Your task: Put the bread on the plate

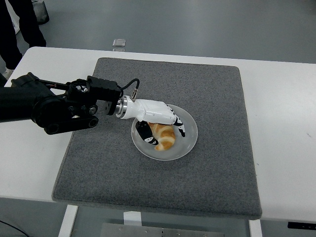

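Spread loosely, the black-tipped fingers (177,124) of the white left hand (157,114) arch over the golden-brown croissant-shaped bread (163,136) (no clear grip on it). It lies on the round translucent white plate (188,141), which sits on the grey felt mat (212,94) covering the white table (281,98). Behind the hand, the black left arm (54,104) reaches in from the left edge.
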Tool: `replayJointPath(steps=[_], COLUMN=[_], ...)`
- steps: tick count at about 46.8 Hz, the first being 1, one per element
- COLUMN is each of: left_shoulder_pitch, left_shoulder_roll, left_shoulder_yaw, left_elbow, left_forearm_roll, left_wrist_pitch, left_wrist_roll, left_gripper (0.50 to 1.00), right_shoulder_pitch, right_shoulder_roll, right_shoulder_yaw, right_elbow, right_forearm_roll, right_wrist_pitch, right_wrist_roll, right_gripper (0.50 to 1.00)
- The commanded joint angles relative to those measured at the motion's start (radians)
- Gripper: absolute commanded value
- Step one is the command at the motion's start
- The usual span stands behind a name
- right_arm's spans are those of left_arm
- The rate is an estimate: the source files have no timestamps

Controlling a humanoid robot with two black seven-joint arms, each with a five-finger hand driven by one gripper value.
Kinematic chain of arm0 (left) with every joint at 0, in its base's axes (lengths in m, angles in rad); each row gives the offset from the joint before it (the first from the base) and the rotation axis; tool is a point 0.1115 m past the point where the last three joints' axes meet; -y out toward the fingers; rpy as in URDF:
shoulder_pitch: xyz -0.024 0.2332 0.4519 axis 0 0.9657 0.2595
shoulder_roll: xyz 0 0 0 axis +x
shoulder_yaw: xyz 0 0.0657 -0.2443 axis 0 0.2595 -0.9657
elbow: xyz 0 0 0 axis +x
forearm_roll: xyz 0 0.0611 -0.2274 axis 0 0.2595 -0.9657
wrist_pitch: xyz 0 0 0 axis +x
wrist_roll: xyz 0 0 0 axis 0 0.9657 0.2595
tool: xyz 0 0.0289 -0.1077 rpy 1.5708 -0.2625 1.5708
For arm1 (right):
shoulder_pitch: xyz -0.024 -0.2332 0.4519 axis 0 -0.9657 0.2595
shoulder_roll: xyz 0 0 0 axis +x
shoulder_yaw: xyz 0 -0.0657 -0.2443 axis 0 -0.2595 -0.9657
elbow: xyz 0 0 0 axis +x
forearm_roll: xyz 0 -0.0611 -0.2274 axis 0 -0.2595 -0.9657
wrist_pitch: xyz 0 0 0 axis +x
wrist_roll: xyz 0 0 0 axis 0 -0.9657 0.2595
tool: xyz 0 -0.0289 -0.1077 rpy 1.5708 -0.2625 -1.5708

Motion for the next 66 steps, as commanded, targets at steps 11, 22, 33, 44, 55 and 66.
replayJointPath(steps=[11, 22, 33, 44, 55, 66], left_shoulder_pitch=[-0.011, -0.022, -0.020, -0.020, 0.027, 0.194], left_shoulder_roll=[0.006, 0.021, 0.015, 0.014, 0.050, 0.080], left_shoulder_yaw=[-0.109, -0.341, -0.496, -0.504, -0.504, -0.683], left_elbow=[-0.011, -0.002, 0.132, 0.304, 0.390, 0.388], left_forearm_roll=[-0.085, -0.223, -0.466, -0.890, -1.420, -1.635], left_wrist_pitch=[-0.019, -0.158, -0.232, -0.232, -0.232, -0.232], left_wrist_roll=[-0.001, -0.001, 0.006, 0.057, 0.230, 0.239], left_gripper=[0.992, 0.994, 0.994, 0.994, 0.994, 0.994], right_shoulder_pitch=[0.000, 0.000, 0.000, 0.000, 0.000, 0.000], right_shoulder_roll=[0.000, 0.000, 0.000, 0.000, 0.000, 0.000], right_shoulder_yaw=[-0.001, -0.001, 0.001, 0.001, -0.001, 0.004], right_elbow=[0.000, 0.000, 0.000, 0.000, 0.000, 0.000], right_forearm_roll=[0.000, 0.000, 0.000, 0.000, 0.000, 0.000], right_wrist_pitch=[0.000, 0.000, 0.000, 0.000, 0.000, 0.000], right_wrist_roll=[0.000, 0.000, 0.000, 0.000, 0.000, 0.000], right_gripper=[0.952, 0.952, 0.952, 0.952, 0.952, 0.954])
